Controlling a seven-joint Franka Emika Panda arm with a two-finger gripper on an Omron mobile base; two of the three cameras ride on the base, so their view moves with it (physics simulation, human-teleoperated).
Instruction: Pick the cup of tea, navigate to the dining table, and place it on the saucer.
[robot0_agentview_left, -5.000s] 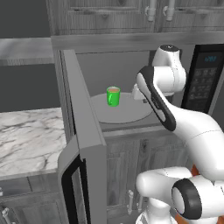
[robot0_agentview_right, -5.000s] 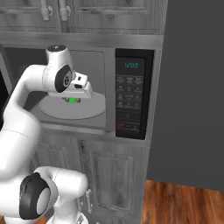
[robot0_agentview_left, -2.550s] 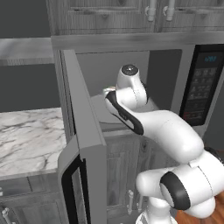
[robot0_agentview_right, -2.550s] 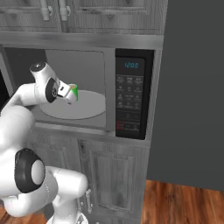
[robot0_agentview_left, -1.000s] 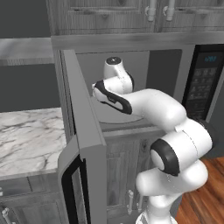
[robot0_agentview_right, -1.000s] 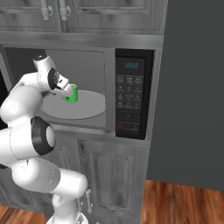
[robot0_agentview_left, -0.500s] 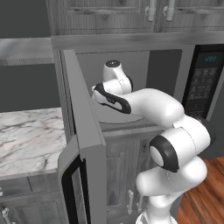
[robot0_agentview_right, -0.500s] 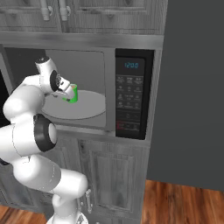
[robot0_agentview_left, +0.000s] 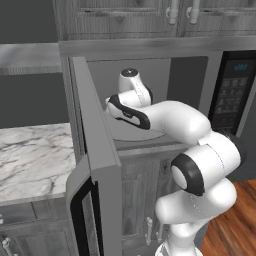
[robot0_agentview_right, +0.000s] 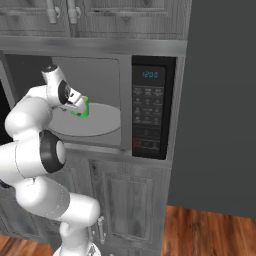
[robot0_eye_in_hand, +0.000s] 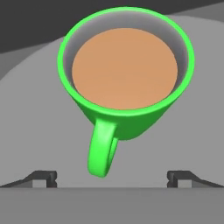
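The grey cabinets (robot0_agentview_right: 120, 200) frame an open microwave (robot0_agentview_right: 100, 100), whose door (robot0_agentview_left: 95, 165) hangs swung out on the left of the left base view, with a marble table (robot0_agentview_left: 30, 155) further left of it. The microwave's control panel (robot0_agentview_right: 148, 112) with its lit display sits to the right of the cavity in the right base view. The white arm (robot0_agentview_left: 175, 125) reaches into the cavity, above the large grey round turntable (robot0_agentview_right: 100, 120) that covers the cavity floor. The hand (robot0_eye_in_hand: 112, 177) is spread wide and holds nothing: in the hand view its two dark fingertips (robot0_eye_in_hand: 43, 177) stand far apart at the bottom, with bare turntable between them. Just ahead of the hand, centred between the fingertips, stands the cup of tea (robot0_eye_in_hand: 126, 83), bright green, upright on the turntable and full of brown liquid. Its handle (robot0_eye_in_hand: 103, 151) points straight back toward the hand, its lower end reaching almost level with the fingertips but touching neither. In the right base view the cup (robot0_agentview_right: 84, 108) shows just beyond the end of the hand.
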